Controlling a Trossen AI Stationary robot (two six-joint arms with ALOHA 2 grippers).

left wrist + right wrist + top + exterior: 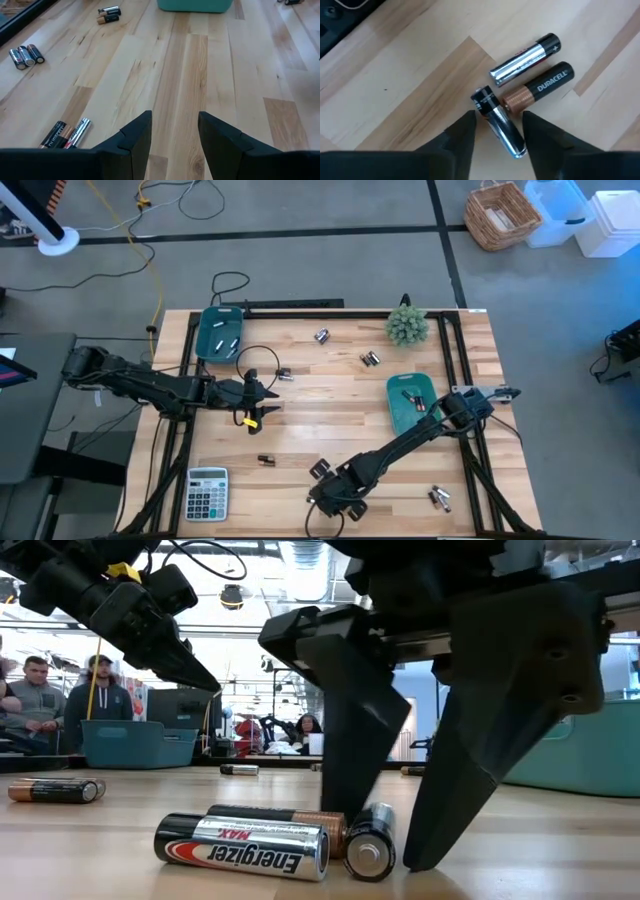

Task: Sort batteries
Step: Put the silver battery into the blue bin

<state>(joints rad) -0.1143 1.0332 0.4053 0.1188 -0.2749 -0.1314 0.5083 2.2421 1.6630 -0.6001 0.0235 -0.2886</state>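
While left tool (262, 402) hovers open, right tool (497, 131) straddles battery (499, 123), part-open.

batteries (530, 82) lying scattered in small clusters on wood

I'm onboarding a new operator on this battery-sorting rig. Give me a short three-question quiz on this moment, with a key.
1. True or false: the right gripper is down at the table, its fingers either side of a dark battery.
2. What lies right beside that battery? A) a calculator B) a silver battery and a copper-and-black battery C) a plant
3. What is between the fingers of the left gripper?

Key
1. True; the fingers straddle it, not yet visibly clamped.
2. B.
3. Nothing; only bare table shows between them, and the low view shows this gripper raised above the table.
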